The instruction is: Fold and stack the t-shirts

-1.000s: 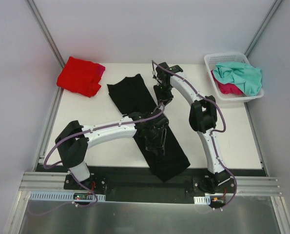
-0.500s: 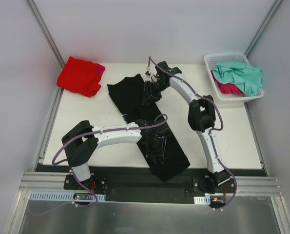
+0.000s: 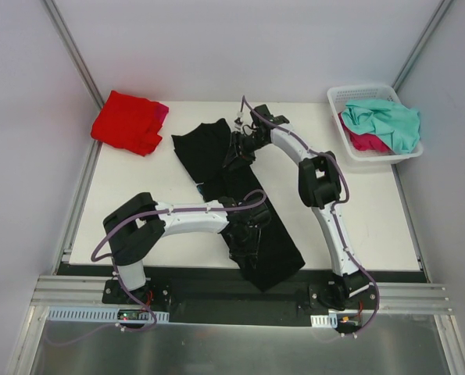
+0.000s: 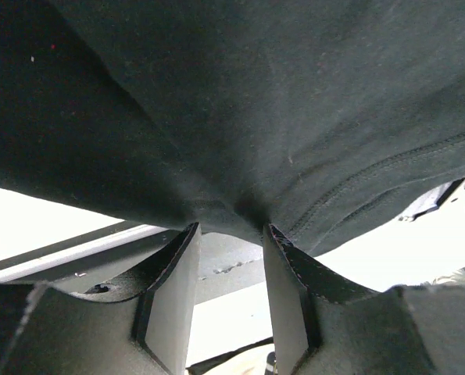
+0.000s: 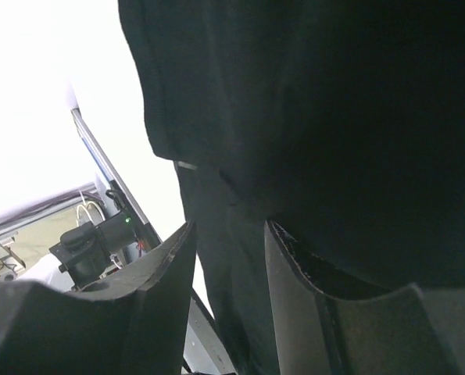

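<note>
A large black t-shirt lies in a long diagonal strip from the back middle of the table to its near edge. My left gripper is over the shirt's near half. In the left wrist view that gripper is part open over a puckered fold of the black t-shirt. My right gripper is at the shirt's far half. In the right wrist view its jaws stand apart, with black cloth draped past them. A folded red t-shirt lies at the back left, a magenta edge showing under it.
A white lattice basket stands at the back right, holding a teal-mint shirt over a magenta-pink one. Bare white table lies left of the black shirt. Metal rails run along the table's near edge.
My right gripper has swung left onto the black shirt's far half and its jaws have widened. My left gripper has moved a little toward the near edge.
</note>
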{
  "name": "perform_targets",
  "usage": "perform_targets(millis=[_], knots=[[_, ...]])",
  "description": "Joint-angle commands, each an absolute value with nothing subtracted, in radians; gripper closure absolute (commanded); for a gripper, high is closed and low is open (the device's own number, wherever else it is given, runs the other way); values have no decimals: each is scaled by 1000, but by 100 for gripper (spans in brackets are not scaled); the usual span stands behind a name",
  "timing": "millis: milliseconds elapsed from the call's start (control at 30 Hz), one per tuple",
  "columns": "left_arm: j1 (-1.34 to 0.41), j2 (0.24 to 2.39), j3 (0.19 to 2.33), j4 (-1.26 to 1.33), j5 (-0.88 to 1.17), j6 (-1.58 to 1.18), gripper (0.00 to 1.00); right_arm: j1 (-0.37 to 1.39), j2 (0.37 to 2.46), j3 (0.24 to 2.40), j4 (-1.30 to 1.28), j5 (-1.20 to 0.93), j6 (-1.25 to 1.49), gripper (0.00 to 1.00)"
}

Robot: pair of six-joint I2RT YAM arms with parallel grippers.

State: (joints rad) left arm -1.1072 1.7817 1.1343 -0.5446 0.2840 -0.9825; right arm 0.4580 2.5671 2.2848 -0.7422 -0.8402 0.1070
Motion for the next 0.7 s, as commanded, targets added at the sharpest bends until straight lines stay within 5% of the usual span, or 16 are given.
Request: perform_targets(millis=[0, 667], knots=[[-1118, 1756, 1100, -535, 296, -1009, 63, 423, 2576, 2316, -718, -813, 147, 56], [-1120, 1710, 1031, -531, 290, -1035, 64, 367, 2522, 2250, -874, -551, 5, 55]])
